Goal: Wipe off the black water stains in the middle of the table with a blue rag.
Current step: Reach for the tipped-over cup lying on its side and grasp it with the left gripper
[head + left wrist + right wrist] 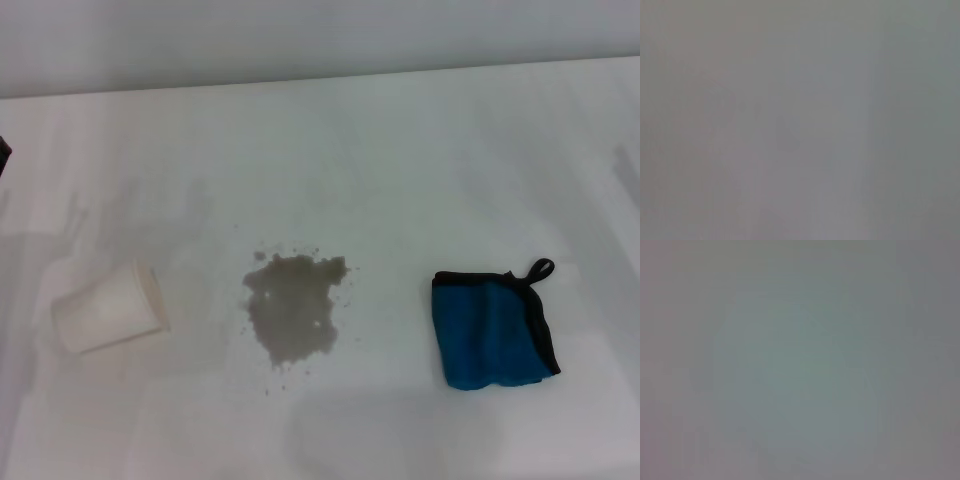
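The bench [400, 150] is showing as a broad, plain white surface in the head view, with three things lying on it in a rough row. The water stains [292, 308] are sitting near the middle, a grey-brown irregular blotch with small specks scattered round its edge, mostly along its far side. The blue rag [490, 332] is lying folded to the right of the blotch, well apart from it, flat on the bench, with black edging running along its right side and a small black loop sticking out at its far right corner. A white paper cup [110, 308] is lying tipped on its side to the left of the blotch, also apart from it, its open mouth pointing toward the stain.

Neither end effector is appearing in the head view, and both wrist views are giving only a flat grey field with nothing recognisable in it, so it cannot be told whether either one is spread or pressed together. Nothing is touching the rag or the stain.
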Controlling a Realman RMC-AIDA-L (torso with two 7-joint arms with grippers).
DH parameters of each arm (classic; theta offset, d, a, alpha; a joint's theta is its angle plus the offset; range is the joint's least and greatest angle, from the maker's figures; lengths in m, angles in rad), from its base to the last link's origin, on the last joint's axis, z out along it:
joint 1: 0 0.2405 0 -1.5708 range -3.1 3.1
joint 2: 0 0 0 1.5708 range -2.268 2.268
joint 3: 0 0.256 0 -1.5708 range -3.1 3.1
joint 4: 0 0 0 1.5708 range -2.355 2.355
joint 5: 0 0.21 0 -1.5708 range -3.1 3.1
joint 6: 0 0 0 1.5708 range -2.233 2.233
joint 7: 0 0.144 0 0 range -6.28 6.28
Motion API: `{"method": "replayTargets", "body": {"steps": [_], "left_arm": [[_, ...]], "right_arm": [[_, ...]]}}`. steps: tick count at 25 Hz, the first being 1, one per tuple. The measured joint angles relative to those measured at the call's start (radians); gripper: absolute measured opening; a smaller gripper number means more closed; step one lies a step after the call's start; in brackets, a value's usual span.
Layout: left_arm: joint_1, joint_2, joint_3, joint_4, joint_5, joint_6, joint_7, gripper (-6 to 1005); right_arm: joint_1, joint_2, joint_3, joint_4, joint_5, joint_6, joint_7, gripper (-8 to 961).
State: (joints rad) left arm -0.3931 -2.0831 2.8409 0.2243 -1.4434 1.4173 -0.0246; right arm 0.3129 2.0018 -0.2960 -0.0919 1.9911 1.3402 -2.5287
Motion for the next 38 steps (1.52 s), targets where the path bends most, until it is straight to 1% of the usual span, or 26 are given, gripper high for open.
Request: {"method": "replayTargets", "body": {"steps": [19, 23, 29, 31, 33, 38], "left_arm": [[0.0, 0.0, 0.0, -0.005, 0.007, 0.0, 0.0, 886], [0.005, 0.003, 0.0, -0.001, 0.009, 0.0, -0.014, 886], [0.008, 0.011, 0.0, -0.026, 0.086, 0.0, -0.096, 885], [0.004, 0.014, -0.001, -0.054, 0.107, 0.001, -0.154, 885], [-0.005, 0.016, -0.001, -0.103, 0.126, 0.001, -0.269, 885], [-0.042, 0.017, 0.0, -0.268, 0.218, 0.002, -0.555, 884]], "right_arm": [[0.0, 0.0, 0.0, 0.0, 0.0, -0.006, 0.001, 871], [0.0, 0.0, 0.0, 0.0, 0.0, -0.006, 0.003, 870], [0.002, 0.0, 0.0, -0.002, 0.0, -0.002, 0.006, 870], [0.003, 0.0, 0.0, -0.01, 0.0, -0.001, 0.008, 870], [0.005, 0.0, 0.0, -0.016, 0.0, -0.001, 0.008, 870], [0.009, 0.0, -0.005, -0.016, 0.0, 0.0, 0.008, 871]]}}
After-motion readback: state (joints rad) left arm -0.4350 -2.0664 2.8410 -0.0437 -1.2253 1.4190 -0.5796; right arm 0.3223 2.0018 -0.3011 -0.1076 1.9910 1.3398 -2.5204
